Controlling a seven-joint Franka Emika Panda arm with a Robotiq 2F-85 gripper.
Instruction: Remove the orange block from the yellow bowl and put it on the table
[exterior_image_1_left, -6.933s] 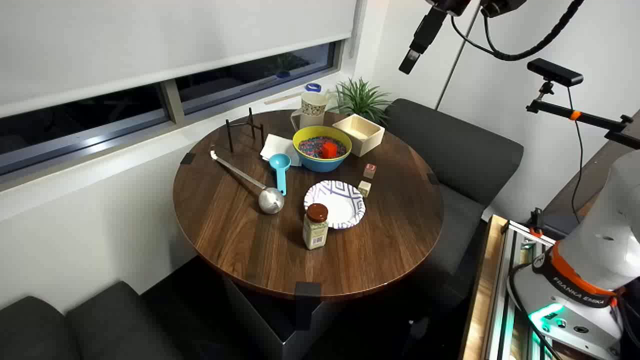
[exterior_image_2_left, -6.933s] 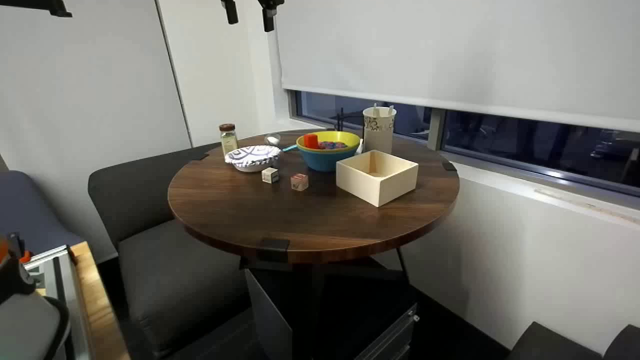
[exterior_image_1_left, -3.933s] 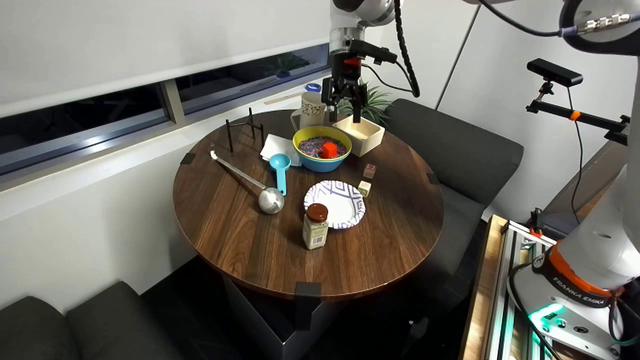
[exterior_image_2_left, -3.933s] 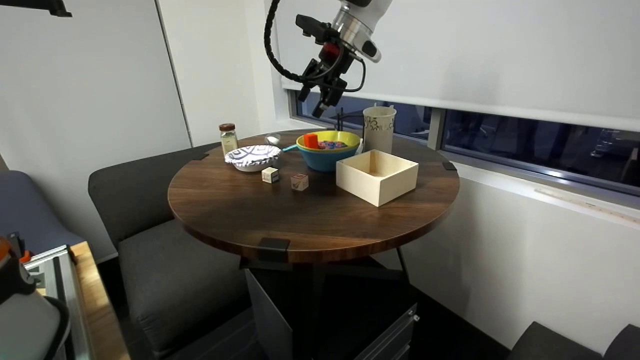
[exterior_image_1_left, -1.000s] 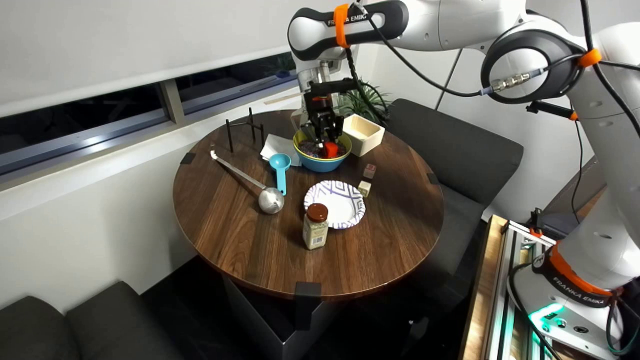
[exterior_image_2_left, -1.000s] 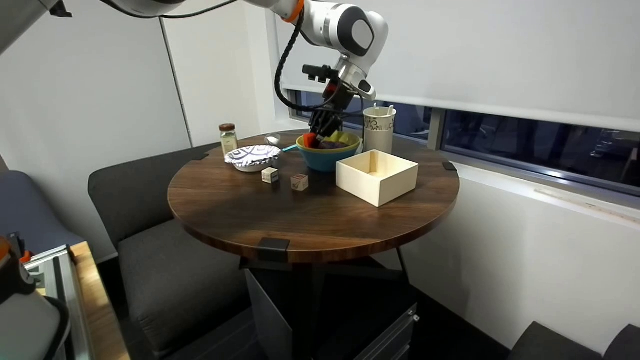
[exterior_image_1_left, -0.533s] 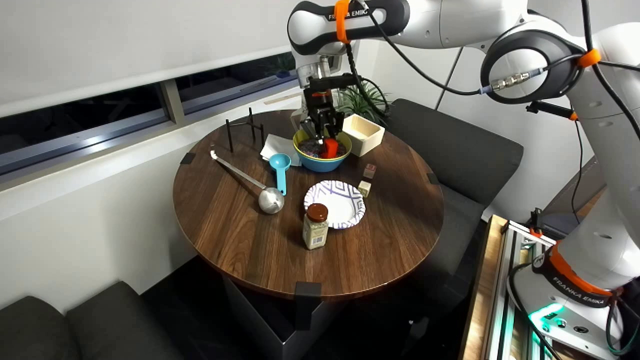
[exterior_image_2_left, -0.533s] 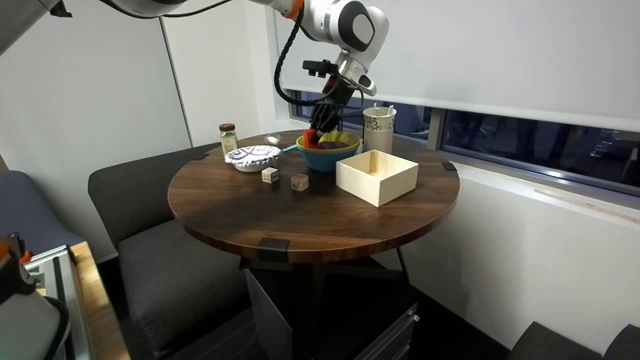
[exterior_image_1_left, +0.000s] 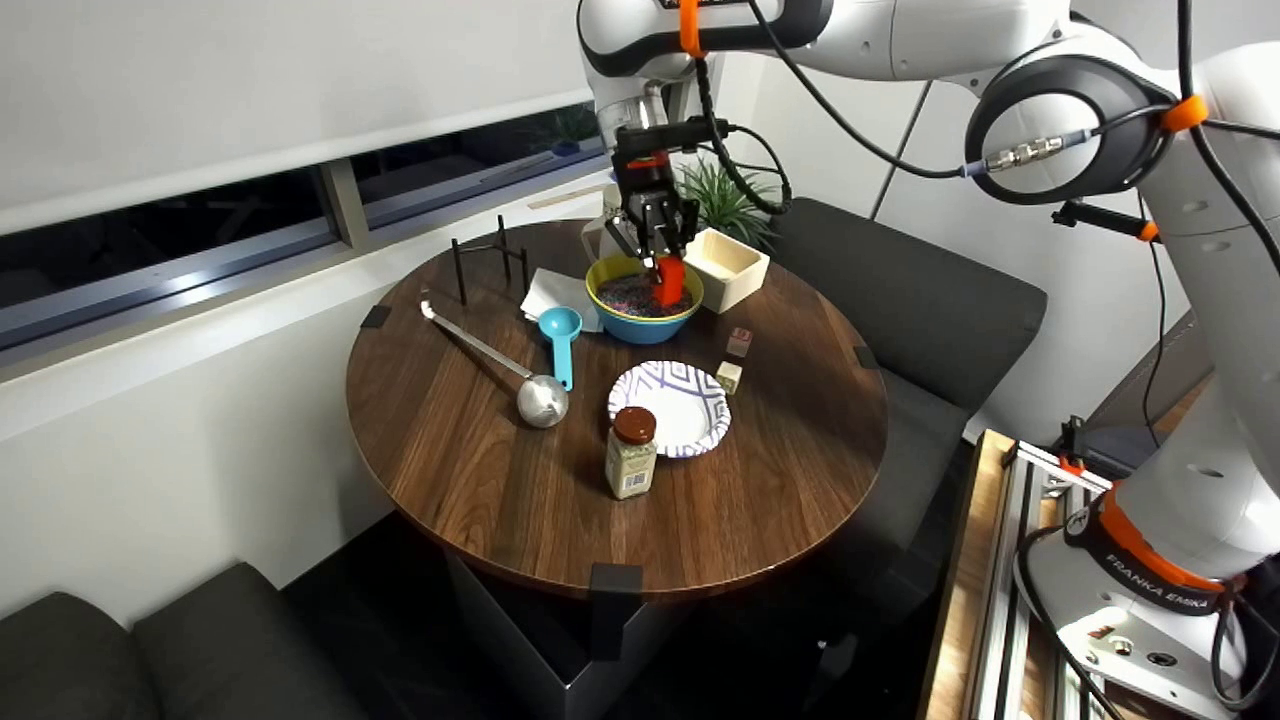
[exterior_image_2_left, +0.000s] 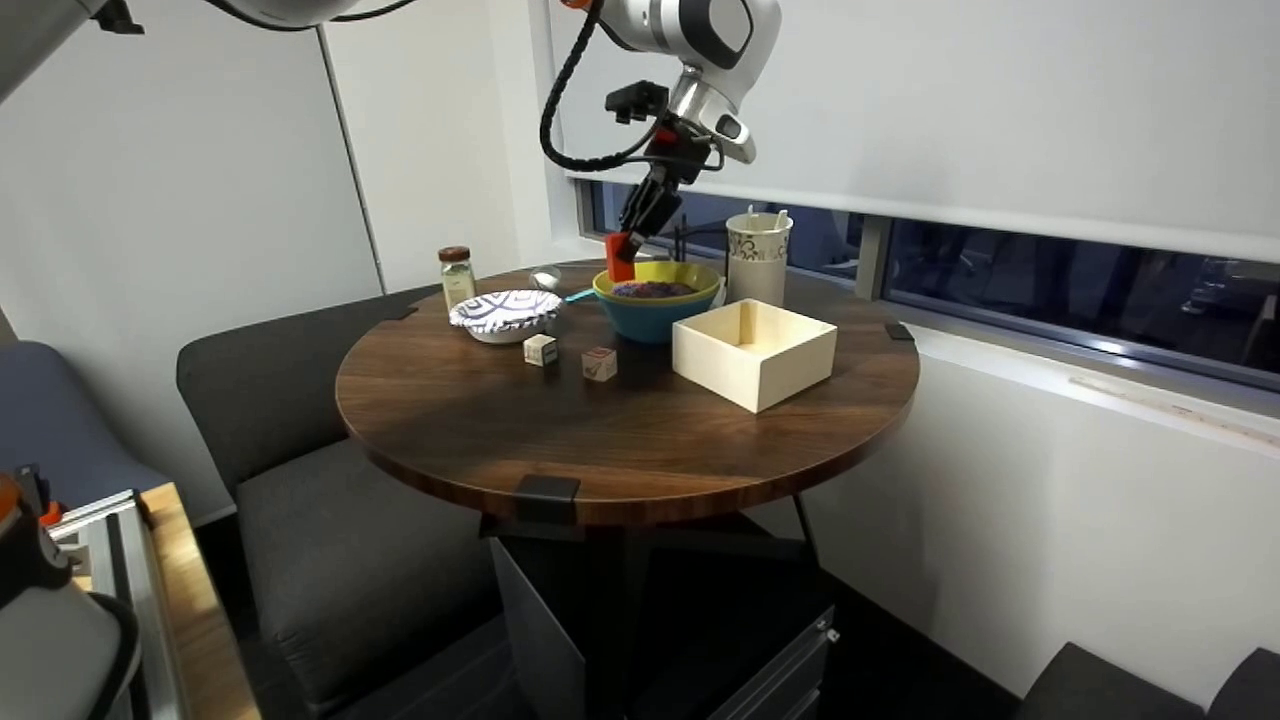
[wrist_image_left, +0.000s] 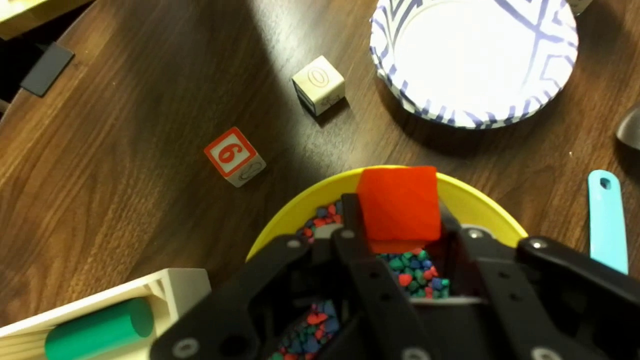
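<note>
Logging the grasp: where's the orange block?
Wrist view, right of centre: the orange block is held in the gripper, over the coloured bits in the yellow bowl, toward the patterned plate; rim clearance unclear.

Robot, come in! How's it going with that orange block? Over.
Pincer shut on block. Held above the bits in bowl, not yet on table. Cubes and plate near bowl, possibly in the way.

The table (exterior_image_2_left: 560, 430) carries 1 plate (exterior_image_1_left: 683, 405) and 2 cubes (wrist_image_left: 320, 84).
</note>
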